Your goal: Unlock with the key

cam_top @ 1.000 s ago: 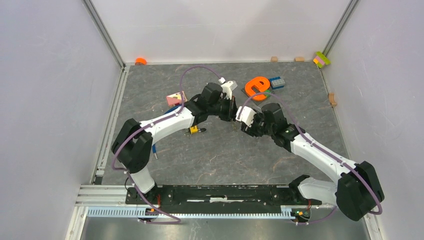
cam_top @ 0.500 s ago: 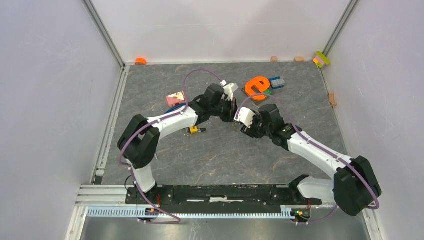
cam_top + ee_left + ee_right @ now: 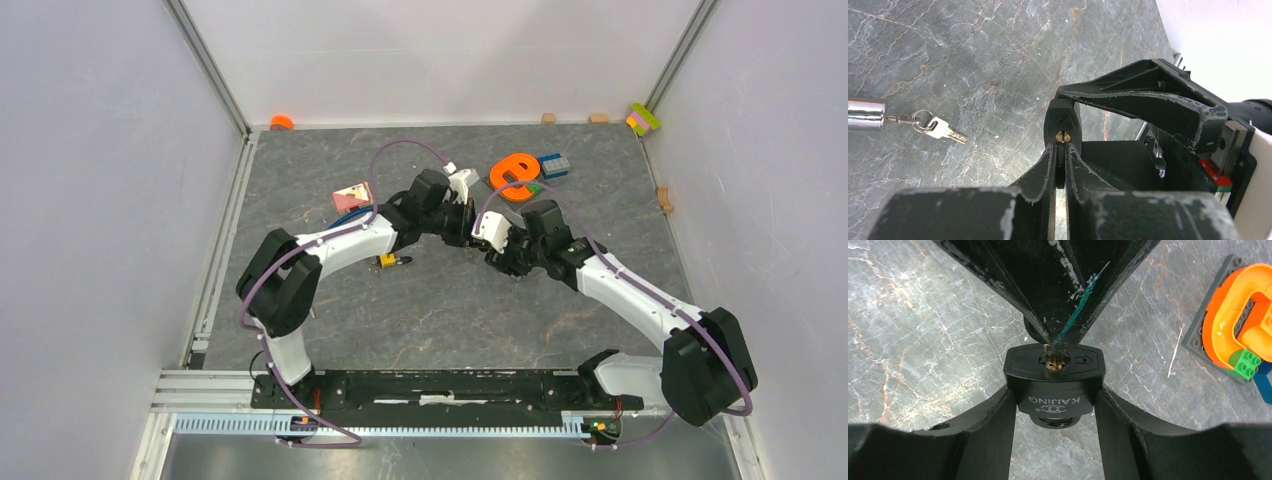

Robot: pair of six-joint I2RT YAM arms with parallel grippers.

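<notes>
My right gripper [image 3: 1055, 407] is clamped about half open on the black padlock [image 3: 1054, 382], held up mid-table. Its keyhole [image 3: 1063, 135] faces my left gripper [image 3: 1062, 150], which is pinched nearly shut on the key [image 3: 1051, 354]. The key's long axis runs straight into the slot, tip at the brass, so I reckon a twist is next. The lock reads KAIJING plus an arrow, and the tiny stamp is unreadable.

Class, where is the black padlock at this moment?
Right wrist view, centre: the padlock is clamped in the right gripper, with the left gripper holding the key at its keyhole.

An orange toy [image 3: 515, 175] and a blue brick [image 3: 555, 165] lie near the grey worktop's [image 3: 440, 310] far edge. Ringed keys [image 3: 940, 129] lie left of centre.
</notes>
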